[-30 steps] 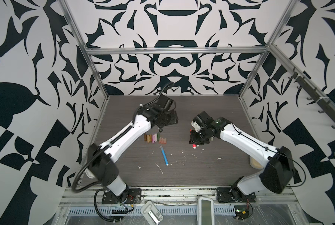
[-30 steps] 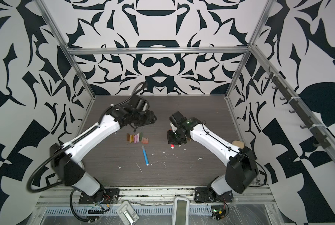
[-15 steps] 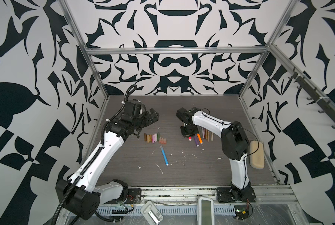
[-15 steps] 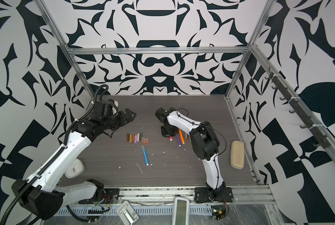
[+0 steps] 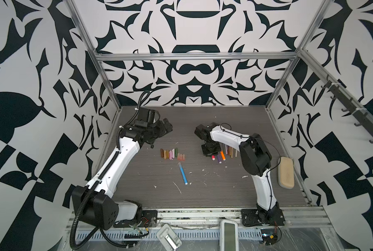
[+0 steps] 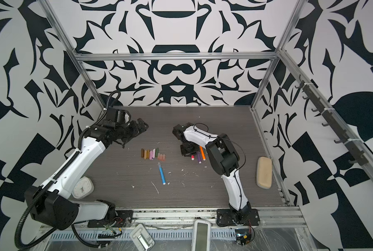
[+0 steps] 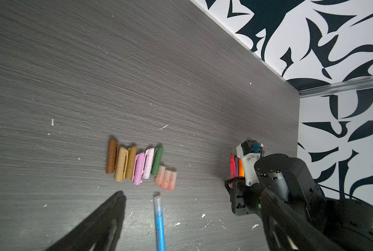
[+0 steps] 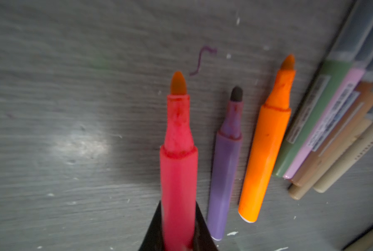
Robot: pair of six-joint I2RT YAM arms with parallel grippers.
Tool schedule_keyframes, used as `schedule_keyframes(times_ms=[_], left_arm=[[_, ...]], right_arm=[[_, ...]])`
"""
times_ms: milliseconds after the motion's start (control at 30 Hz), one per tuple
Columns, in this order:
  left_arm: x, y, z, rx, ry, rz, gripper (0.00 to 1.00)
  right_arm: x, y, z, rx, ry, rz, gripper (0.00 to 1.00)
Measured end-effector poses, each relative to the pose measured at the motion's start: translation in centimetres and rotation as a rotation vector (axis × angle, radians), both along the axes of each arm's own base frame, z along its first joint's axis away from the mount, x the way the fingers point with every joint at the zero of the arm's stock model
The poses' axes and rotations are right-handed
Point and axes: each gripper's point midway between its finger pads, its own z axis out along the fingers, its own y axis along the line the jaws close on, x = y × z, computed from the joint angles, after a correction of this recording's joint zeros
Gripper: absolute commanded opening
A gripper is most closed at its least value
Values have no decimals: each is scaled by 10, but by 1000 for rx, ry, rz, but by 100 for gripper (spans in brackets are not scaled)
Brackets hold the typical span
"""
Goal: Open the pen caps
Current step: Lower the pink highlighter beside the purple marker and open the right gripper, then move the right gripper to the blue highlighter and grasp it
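While in R end effector (image 8: 179,238), red pen (image 8: 178,173): tip twd rear.

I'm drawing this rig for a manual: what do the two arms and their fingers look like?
The left arm and right arm both have white shells between bulky black joints. A ribbed black hose follows the left one; a thin black wire is tied along the right. Their fingers are black.

Both top views high over the whole table (image 5: 181,121); wrist views close, downward.
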Motion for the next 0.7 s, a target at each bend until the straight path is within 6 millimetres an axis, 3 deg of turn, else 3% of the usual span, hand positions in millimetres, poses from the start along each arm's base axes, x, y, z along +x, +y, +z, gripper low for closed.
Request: schedule_keyframes(times_ms=[233,400,700], left_arm=[[-2,1,-1,-1,11,2,100],[-2,0,-2,-8,15,1,100],[-2,-2,-3,-23,27,2,100]], right_arm=[[-3,-3,-2,-10,7,0,10],[-3,-5,-2,-25,3,4,27],[-4,-8,4,-64,-26,30,28]])
